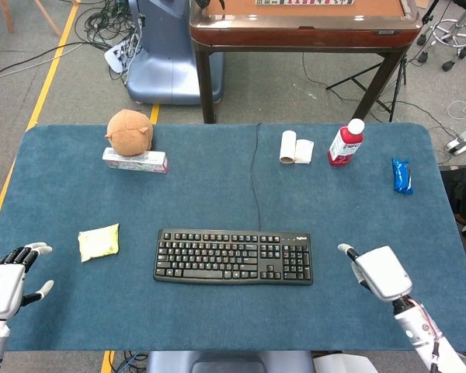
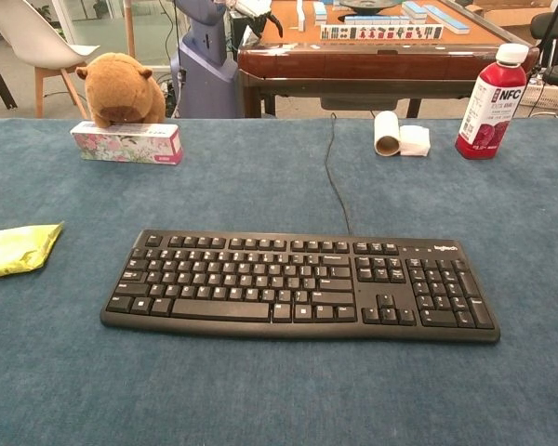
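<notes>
Head view: high above the keyboard (image 1: 233, 256), looking steeply down, far. Chest view: low, close before the keyboard (image 2: 300, 284), facing forward. Shared: keyboard, counter (image 1: 210, 194) beyond.

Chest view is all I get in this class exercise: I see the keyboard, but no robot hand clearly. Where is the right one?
Observer: The right robot hand is just right of the keyboard, by its number pad, holding nothing.
Operator: And the left?
Observer: The left robot hand is at the near left corner of the table, fingers apart and empty. The yellow packet is the thing nearest to it.
Operator: Is there anything past the red bottle on my right?
Observer: Yes, a blue packet lies to the right of the red bottle, near the table's edge.
</notes>
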Controlling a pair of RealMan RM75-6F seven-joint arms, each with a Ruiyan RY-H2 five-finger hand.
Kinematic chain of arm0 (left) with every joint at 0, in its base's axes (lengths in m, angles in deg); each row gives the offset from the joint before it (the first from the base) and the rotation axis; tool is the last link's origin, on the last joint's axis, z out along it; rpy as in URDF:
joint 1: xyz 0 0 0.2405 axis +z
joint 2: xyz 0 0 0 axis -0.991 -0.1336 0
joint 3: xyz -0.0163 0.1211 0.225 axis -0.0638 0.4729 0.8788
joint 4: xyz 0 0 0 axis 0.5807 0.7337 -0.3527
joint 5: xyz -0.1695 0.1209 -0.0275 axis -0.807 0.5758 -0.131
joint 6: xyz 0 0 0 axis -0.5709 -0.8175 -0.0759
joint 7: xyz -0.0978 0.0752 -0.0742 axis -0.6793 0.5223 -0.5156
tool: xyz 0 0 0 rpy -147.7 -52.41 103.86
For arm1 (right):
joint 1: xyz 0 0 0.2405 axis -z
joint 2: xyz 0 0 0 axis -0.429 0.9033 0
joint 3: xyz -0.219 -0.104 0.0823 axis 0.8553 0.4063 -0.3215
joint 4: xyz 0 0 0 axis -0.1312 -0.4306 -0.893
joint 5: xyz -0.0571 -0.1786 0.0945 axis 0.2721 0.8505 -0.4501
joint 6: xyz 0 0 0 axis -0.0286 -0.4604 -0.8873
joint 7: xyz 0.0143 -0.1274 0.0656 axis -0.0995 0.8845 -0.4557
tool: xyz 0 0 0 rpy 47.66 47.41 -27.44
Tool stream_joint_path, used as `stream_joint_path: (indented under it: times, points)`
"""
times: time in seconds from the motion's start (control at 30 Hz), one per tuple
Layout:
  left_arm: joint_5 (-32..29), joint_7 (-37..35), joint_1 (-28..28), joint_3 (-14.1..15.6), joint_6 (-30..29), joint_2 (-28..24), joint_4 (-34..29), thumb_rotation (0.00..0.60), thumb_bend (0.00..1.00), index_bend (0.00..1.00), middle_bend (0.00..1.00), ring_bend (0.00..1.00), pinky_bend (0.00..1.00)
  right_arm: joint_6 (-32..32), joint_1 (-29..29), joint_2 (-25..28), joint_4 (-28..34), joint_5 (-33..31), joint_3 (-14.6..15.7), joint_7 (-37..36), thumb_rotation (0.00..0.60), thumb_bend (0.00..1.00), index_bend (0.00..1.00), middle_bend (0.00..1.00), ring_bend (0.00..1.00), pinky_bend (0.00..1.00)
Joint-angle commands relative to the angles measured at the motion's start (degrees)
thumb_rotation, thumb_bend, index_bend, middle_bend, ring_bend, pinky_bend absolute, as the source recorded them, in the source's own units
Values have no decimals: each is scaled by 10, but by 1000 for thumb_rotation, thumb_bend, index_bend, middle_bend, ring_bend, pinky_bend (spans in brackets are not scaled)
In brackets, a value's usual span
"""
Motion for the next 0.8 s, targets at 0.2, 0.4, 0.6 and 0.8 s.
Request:
stream_joint_path:
  times: [0.2, 0.4, 0.6, 0.8]
  points:
    - [1, -6, 1, 0, -2, -3, -1, 600, 171, 325, 276, 262, 376, 67, -33, -40, 0, -43, -5, 49, 600, 712, 322, 1000, 1000, 1000]
    - [-4, -11, 2, -1, 0, -4, 2, 600, 171, 326, 276, 262, 376, 91, -46, -60, -10, -65, -7, 66, 600, 716, 322, 1000, 1000, 1000]
    - [-9, -11, 1, -2, 5, -3, 5, 600, 171, 326, 276, 262, 376, 107, -58, -79, -22, -81, -8, 76, 600, 738, 322, 1000, 1000, 1000]
    - [-15, -8, 2, -3, 6, -3, 4, 600, 171, 327, 276, 262, 376, 125, -69, -91, -28, -95, -6, 87, 600, 738, 322, 1000, 1000, 1000]
